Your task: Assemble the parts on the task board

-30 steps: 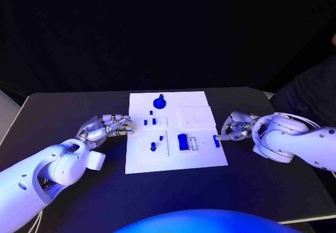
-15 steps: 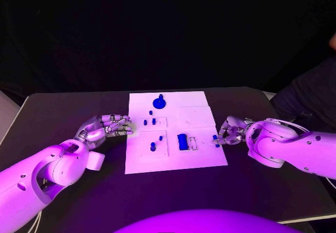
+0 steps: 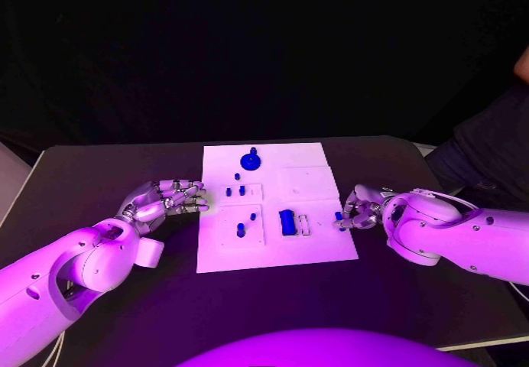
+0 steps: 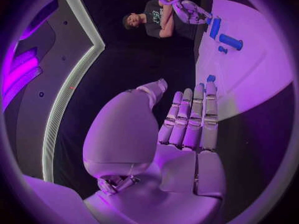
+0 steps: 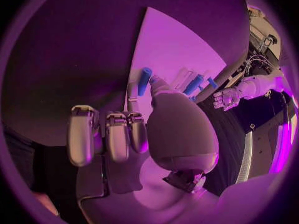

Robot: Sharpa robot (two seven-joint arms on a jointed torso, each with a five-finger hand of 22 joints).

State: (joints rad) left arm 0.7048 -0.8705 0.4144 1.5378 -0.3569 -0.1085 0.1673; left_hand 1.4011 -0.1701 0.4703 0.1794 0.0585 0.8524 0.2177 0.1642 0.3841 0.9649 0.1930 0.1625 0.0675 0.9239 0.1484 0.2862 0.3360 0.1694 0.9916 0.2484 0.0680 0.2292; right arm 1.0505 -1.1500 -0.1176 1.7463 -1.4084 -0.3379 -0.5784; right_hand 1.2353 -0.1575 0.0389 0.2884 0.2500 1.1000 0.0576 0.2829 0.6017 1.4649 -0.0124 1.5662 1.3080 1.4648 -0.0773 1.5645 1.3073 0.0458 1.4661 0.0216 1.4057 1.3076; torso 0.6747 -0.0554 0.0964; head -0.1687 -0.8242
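Observation:
The white task board (image 3: 278, 252) lies mid-table, also seen as board (image 5: 168, 45) from the right wrist. My right hand (image 3: 361, 206) is at its right edge and reaches for a small blue peg (image 3: 339, 220) with thumb and a finger; the right wrist view shows that peg (image 5: 144, 79) upright over the board's edge. My left hand (image 3: 165, 200) lies at the board's left edge, fingers (image 4: 193, 114) straight and side by side, holding nothing. On the board are a round blue knob piece (image 3: 251, 161), short blue pegs (image 3: 236, 191), two more pegs (image 3: 246, 224) and a blue block (image 3: 287, 222).
A small white piece (image 3: 303, 224) stands beside the blue block. Raised white squares (image 3: 307, 183) sit on the board's right half. Black table (image 3: 121, 164) surrounds the board. A person's dark sleeve (image 3: 496, 145) is at the far right, off the table.
My right arm has drawn in closer to the board and the blue peg by its fingers has stayed in place. The left hand has hardly moved.

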